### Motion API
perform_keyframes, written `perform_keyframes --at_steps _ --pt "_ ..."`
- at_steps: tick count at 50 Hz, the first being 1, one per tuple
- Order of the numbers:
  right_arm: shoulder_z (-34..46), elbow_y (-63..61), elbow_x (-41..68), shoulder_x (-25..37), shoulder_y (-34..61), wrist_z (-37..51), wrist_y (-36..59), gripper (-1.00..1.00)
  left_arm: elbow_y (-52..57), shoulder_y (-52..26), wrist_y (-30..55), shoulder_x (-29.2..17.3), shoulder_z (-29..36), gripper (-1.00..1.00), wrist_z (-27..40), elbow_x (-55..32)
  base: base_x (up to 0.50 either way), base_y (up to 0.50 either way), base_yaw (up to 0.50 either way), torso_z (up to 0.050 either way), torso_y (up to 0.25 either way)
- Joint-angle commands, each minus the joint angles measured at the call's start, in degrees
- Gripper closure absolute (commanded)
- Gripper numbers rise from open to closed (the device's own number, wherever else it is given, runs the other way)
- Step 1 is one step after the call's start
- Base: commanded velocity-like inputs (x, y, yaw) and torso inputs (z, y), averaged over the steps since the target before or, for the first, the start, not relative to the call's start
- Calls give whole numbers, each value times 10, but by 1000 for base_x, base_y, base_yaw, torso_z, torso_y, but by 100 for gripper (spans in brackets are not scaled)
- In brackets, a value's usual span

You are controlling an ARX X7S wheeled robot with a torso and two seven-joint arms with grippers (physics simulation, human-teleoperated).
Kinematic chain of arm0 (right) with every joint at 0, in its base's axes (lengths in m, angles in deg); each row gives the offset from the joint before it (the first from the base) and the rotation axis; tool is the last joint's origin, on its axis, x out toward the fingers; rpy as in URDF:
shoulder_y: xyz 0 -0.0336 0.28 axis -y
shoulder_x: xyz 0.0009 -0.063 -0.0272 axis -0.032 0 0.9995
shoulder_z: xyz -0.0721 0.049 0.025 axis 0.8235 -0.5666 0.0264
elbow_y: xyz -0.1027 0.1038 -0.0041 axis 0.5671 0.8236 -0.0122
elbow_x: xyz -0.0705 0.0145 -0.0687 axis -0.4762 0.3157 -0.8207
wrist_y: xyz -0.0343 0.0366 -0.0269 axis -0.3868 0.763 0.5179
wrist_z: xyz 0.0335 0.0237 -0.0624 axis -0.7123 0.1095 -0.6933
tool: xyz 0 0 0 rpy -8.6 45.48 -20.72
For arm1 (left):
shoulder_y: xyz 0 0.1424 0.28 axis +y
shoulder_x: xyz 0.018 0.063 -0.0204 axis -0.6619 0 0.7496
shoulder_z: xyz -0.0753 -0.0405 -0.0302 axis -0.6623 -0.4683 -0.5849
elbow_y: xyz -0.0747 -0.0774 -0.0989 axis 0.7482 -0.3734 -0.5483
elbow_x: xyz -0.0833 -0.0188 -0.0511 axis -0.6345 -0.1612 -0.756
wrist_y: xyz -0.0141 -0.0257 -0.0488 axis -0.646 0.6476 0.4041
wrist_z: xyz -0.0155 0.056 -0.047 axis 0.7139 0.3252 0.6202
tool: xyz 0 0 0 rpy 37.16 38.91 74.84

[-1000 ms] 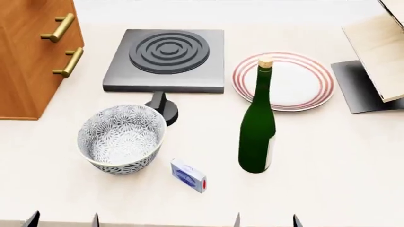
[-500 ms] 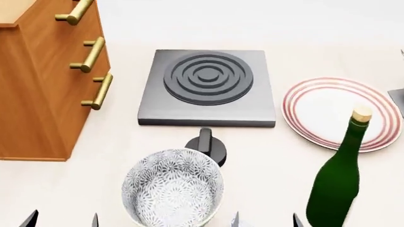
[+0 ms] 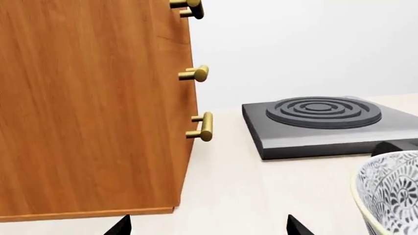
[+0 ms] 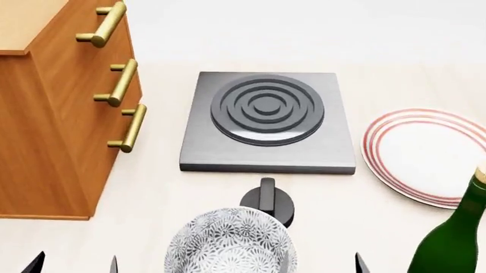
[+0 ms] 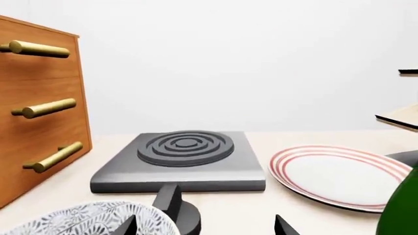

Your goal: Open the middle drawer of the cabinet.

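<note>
The cabinet (image 4: 45,142) stands at the left of the head view, orange-brown, with three brass bar handles one above the other. The middle drawer (image 4: 85,86) sits flush with the other fronts, and its handle (image 4: 118,82) is the second bar. That handle also shows as a handle (image 3: 196,73) in the left wrist view and a handle (image 5: 47,108) in the right wrist view. My left gripper (image 4: 74,267) (image 3: 207,227) is open near the cabinet's base corner, apart from it. Over the bowl's edge my right gripper (image 4: 319,267) (image 5: 205,227) is open too.
A black hotplate (image 4: 266,116) lies right of the cabinet, its knob (image 4: 267,205) in front. A patterned bowl (image 4: 231,244) stands between the arms. A red-rimmed plate (image 4: 425,156) and a green bottle (image 4: 456,239) are at the right. A pale rack (image 5: 402,117) shows at the far right.
The head view has swung left and forward: cabinet, hotplate and bowl slid rightward and down, the bottle went to the right edge, the small blue box left the view. Both grippers stayed open.
</note>
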Motion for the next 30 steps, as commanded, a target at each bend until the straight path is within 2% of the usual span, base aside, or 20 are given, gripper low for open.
perform_keyframes --at_steps 1,4,11,14,19,26,27,30 --pt "5 -5 7 6 -5 7 -15 -100 -2 -1 -1 -5 7 -100 8 -3 0 0 0 0 0" --pt "6 -7 12 9 -8 4 -27 -100 -3 -1 -2 -7 9 -100 9 -4 125 0 0 0 0" --pt "8 -7 22 12 -8 3 -33 -100 0 0 -3 -10 13 -100 13 -6 495 0 0 0 0" --pt "8 -38 27 18 -9 9 -4 -100 0 0 -3 -11 15 -100 14 -6 500 0 0 0 0" --pt "12 -4 19 14 -5 14 -24 -100 2 0 -1 -13 17 -100 17 -8 469 0 0 0 0" --pt "15 -5 22 19 -6 14 -35 -100 1 -1 -1 -16 20 -100 21 -8 0 0 0 0 0" --pt "17 -1 25 20 -10 5 -62 -100 2 -1 -1 -16 21 -100 22 -8 0 0 0 0 0" --pt "20 -5 22 23 -11 6 -58 -100 3 0 -2 -18 23 -100 22 -9 402 0 0 0 0"
